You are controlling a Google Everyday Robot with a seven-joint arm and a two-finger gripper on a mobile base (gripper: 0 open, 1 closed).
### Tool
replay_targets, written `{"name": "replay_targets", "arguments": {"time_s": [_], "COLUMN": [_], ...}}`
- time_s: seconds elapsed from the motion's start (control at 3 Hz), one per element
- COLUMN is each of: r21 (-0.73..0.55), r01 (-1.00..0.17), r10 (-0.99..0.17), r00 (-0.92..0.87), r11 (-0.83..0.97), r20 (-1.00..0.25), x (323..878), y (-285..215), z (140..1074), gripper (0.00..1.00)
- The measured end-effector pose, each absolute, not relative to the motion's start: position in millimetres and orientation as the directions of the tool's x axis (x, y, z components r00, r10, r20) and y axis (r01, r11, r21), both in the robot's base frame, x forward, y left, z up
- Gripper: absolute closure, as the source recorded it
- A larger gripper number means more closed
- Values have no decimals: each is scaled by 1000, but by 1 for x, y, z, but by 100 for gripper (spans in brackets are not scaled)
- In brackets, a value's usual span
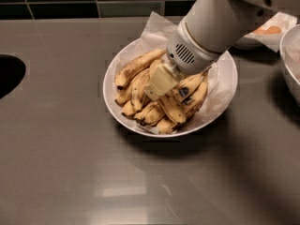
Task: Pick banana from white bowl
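The banana point(138, 65) lies along the upper left of the pile in the white bowl point(110, 108), its dark tip pointing left. The gripper point(153, 93) is down among the other bananas point(171, 108) just beside it; whether it grips anything, I can't tell. The bowl sits on a grey counter point(61, 163).

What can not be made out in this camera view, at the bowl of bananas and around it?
The gripper, low over the middle of the pile in the white bowl: its contact with the banana cannot be told; the arm covers it.
The bowl's back right side: hidden by the arm.
The small bowl of orange fruits: mostly behind the arm.
The dish at right: cut off by the edge.
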State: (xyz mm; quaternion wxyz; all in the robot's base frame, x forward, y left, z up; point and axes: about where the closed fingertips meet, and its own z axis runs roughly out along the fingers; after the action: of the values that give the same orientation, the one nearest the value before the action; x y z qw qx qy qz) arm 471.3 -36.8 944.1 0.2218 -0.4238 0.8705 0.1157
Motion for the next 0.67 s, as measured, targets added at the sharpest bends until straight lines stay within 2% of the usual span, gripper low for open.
{"name": "replay_targets", "arguments": {"time_s": [0.33, 0.67], "r21": [20, 22], "r01": [-794, -798], "r10": [-694, -697], "r00": [-543, -539], "r11": [608, 602], "r20": [-473, -474], "x": [476, 477], "y": [-33, -31], "z": [933, 932], "gripper": [46, 72]}}
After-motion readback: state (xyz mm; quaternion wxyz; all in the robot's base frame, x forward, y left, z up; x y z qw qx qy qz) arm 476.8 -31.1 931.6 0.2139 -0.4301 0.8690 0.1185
